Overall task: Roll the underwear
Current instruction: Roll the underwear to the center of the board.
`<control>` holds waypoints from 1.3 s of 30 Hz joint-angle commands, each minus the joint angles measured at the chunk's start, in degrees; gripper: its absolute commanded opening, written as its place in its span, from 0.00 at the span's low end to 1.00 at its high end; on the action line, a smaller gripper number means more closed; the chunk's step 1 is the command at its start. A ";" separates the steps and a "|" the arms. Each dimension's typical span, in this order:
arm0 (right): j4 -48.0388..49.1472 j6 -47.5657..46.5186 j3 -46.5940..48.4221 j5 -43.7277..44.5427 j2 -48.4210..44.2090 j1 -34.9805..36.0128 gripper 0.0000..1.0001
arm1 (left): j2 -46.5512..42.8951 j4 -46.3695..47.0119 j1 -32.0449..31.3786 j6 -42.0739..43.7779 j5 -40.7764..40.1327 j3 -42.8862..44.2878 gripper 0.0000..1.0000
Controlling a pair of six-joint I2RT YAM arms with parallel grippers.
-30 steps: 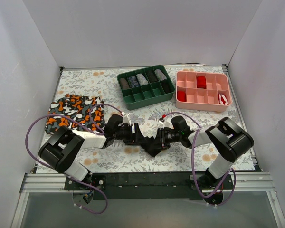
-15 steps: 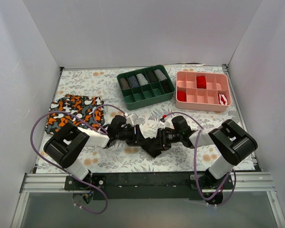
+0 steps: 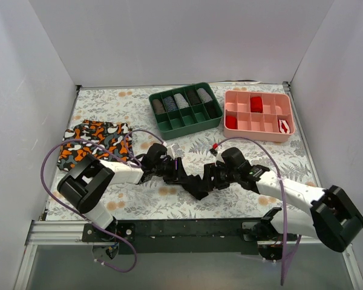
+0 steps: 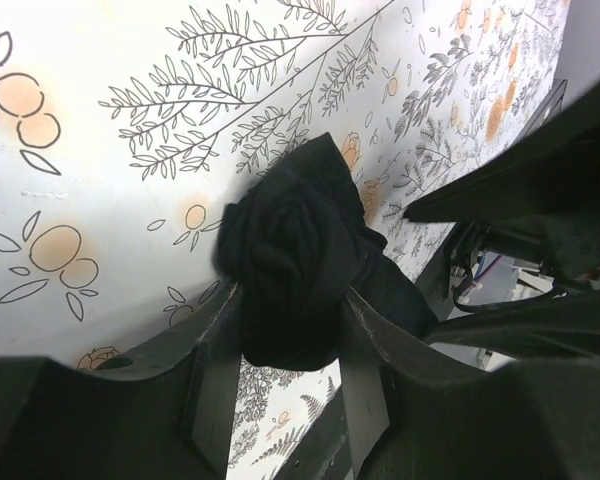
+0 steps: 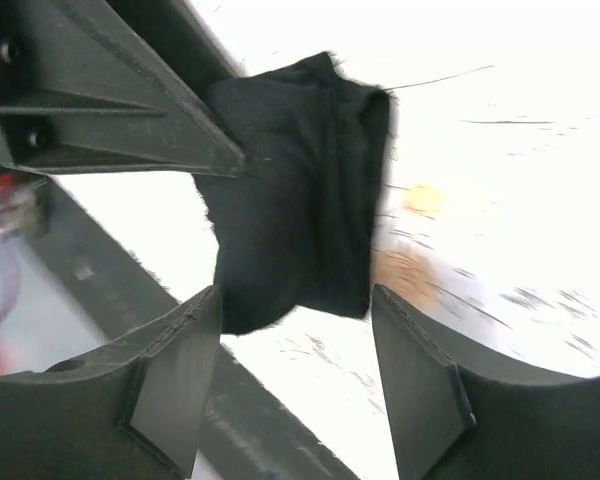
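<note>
The black underwear [image 3: 195,183] lies folded into a loose bundle on the floral table, between the two grippers. In the left wrist view the bundle [image 4: 292,265] shows a bunched-up part, and my left gripper [image 4: 285,375] is shut on it, both fingers pressed against its sides. In the top view the left gripper [image 3: 180,176] sits at the bundle's left end. My right gripper [image 5: 295,375] is open; the bundle [image 5: 295,225] lies between its fingertips. In the top view the right gripper [image 3: 210,179] is at the bundle's right end.
A camouflage-patterned garment [image 3: 95,142] lies at the left. A green divided tray [image 3: 186,109] with rolled items and a pink divided tray [image 3: 258,115] with red items stand at the back. The table's front rail [image 3: 187,228] is close below the grippers.
My right gripper has let go of the bundle and drawn back slightly; the right arm's elbow has swung far right and down. The left gripper has stayed on the bundle.
</note>
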 commanded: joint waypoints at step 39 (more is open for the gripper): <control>0.69 -3.32 2.75 15.52 2.21 13.70 0.01 | 6.65 -26.94 -1.03 4.24 -9.57 9.51 0.29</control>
